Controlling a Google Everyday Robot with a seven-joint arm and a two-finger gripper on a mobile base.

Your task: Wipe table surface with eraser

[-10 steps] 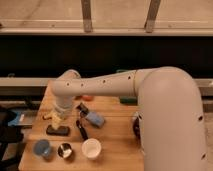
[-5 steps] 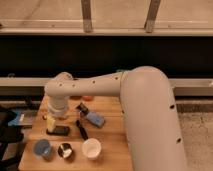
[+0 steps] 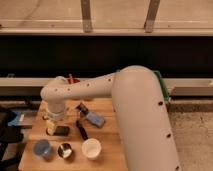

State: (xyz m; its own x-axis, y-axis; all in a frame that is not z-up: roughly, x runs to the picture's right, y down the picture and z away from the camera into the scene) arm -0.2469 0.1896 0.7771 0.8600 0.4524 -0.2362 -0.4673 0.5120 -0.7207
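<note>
End effector (image 3: 52,128) at flat black oblong eraser (image 3: 62,131) on light-brown wooden bench (image 3: 106,135), grip can't tell; wiping sweep may knock nearby round blue cup (image 3: 41,148)

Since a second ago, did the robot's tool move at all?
Yes. Judged against the white cup, which stayed put, the tool slid left and came lower, ending at the left end of the eraser.

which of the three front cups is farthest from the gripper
The white cup, rightmost; the gripper is at the black eraser, behind the blue cup.
</note>
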